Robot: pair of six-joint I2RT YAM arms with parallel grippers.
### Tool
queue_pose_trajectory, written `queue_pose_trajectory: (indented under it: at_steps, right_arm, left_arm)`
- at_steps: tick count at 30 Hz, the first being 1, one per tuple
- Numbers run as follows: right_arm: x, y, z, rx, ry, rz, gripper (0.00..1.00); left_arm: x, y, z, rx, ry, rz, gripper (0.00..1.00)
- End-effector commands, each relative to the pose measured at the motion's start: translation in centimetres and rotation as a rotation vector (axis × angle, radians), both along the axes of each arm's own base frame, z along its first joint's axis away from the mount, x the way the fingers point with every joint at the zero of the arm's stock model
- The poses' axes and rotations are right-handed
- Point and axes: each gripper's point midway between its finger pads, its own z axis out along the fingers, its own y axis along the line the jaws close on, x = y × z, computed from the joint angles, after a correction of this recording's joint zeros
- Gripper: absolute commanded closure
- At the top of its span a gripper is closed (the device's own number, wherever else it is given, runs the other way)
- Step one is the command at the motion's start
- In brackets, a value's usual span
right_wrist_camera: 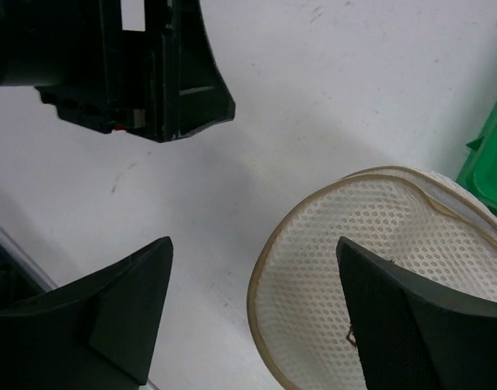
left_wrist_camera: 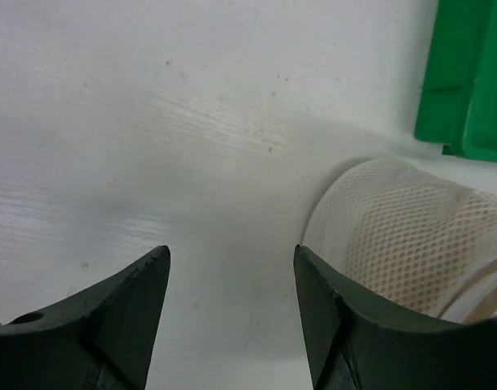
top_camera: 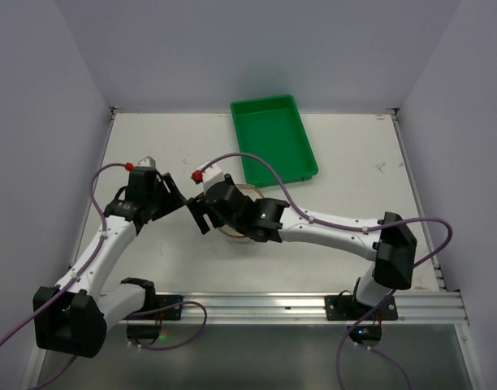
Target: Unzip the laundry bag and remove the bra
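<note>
The laundry bag (right_wrist_camera: 370, 244) is a white mesh drum with a tan wire rim, lying on the table. In the top view it is mostly hidden beneath my right wrist, with only its rim (top_camera: 232, 234) showing. My right gripper (right_wrist_camera: 252, 252) is open above the bag's left edge, one finger over the mesh and the other over bare table. My left gripper (left_wrist_camera: 232, 260) is open with nothing between its fingers, and the bag's side wall (left_wrist_camera: 411, 236) sits just right of its right finger. The two grippers face each other closely in the top view, left (top_camera: 177, 197) and right (top_camera: 201, 218). The bra is hidden.
A green plastic tray (top_camera: 274, 138) stands behind the bag toward the back of the table, and its corner (left_wrist_camera: 468, 81) shows in the left wrist view. The left gripper's body (right_wrist_camera: 135, 65) hangs close in front of the right gripper. White walls enclose the table.
</note>
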Motion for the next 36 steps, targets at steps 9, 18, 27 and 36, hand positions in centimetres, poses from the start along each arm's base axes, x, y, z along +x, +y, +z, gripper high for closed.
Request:
queue_pose_trajectory:
  at_steps: [9,18,27,36]
  right_arm:
    - [2.8,-0.7,-3.0,-0.207,-0.072,-0.235,0.42]
    - [2.5,-1.8,-2.9,-0.199,-0.066,-0.253,1.0]
    - [0.6,-2.4,0.5,-0.062,0.007,-0.152,1.0]
    - [1.5,-6.5,1.9,0.056,0.076,-0.197,1.0]
  left_arm:
    - [-0.7,-1.2,-1.7,-0.056,-0.017,-0.096,0.34]
    - [-0.8,-3.1,-1.0,-0.137,-0.022,-0.177,0.35]
    - [-1.2,-7.4,2.5,-0.289,-0.088,-0.323,0.39]
    - [-1.2,-10.8,5.8,-0.349,-0.155,-0.388,0.39]
